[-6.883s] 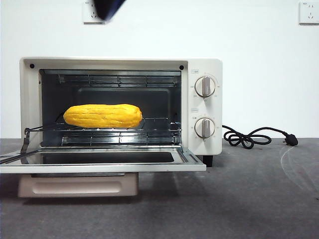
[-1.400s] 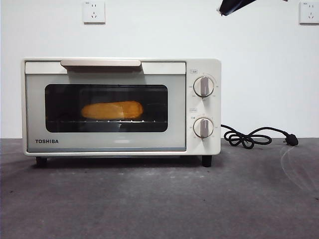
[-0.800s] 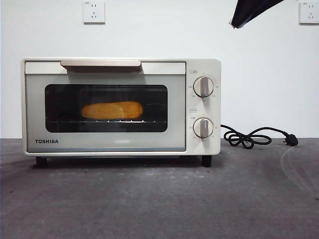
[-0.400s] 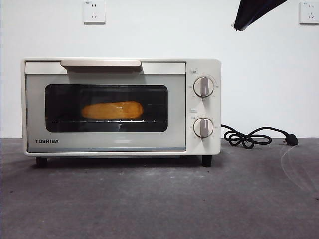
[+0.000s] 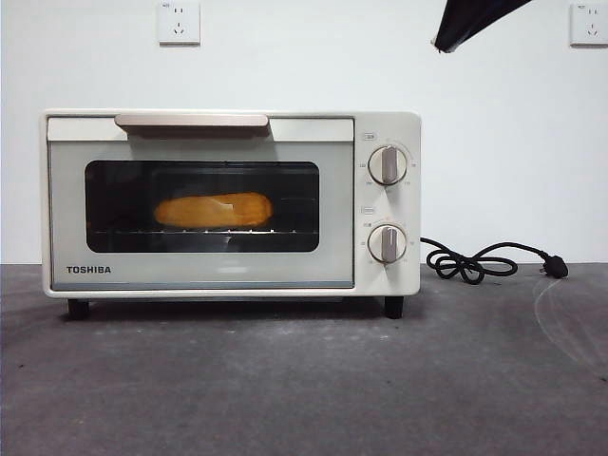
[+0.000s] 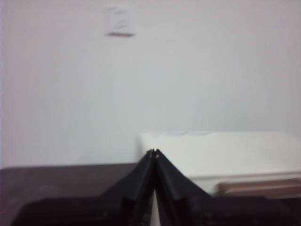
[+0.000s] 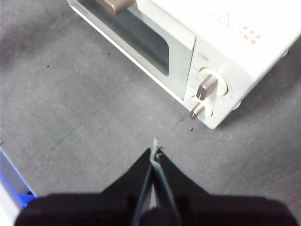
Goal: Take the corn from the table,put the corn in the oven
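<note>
The corn [image 5: 213, 210] lies on the rack inside the cream-white oven [image 5: 228, 277] and shows dimly orange through the dark glass of the shut door. The oven stands on the grey table [image 5: 304, 380]. My right gripper [image 7: 154, 149] is shut and empty. It hangs high above the table in front of the oven's knob side [image 7: 207, 87], and shows as a black tip [image 5: 456, 27] at the front view's top right. My left gripper [image 6: 154, 151] is shut and empty, and is held up well back from the oven, out of the front view.
A black power cord [image 5: 475, 262] with its plug lies on the table to the right of the oven. Two wall sockets [image 5: 180, 22] sit high on the white wall behind. A blue edge [image 7: 11, 181] shows at the table's border in the right wrist view.
The oven door, open about seven seconds ago, is shut with the corn inside. The black tip at the top right has shifted slightly left in the last half second.
</note>
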Controlling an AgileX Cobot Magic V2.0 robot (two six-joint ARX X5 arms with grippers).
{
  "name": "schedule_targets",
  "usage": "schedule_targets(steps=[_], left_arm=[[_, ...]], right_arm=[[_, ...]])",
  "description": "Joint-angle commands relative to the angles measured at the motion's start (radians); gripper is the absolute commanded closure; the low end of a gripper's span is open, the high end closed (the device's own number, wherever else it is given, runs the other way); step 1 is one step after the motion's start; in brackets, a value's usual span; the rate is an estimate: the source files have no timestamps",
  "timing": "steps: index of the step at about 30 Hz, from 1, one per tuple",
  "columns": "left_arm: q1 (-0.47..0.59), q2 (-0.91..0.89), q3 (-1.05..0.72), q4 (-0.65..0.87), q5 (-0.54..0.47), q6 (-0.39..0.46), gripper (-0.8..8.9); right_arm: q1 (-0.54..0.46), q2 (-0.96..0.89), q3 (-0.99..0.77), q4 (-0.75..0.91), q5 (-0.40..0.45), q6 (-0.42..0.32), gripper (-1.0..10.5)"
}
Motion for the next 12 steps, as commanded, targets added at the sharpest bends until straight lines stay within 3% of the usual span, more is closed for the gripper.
schedule_targets(steps=[1,12], left_arm=[[-0.008,-0.049,-0.085,0.046,-0.056,0.007,8.16],[-0.011,-0.167,-0.249,0.049,-0.108,0.02,8.16]], right_arm=[[0.0,0.001,0.001,0.024,0.0,-0.003,9.5],[0.0,0.001,0.001,0.04,0.0,-0.003,9.5]])
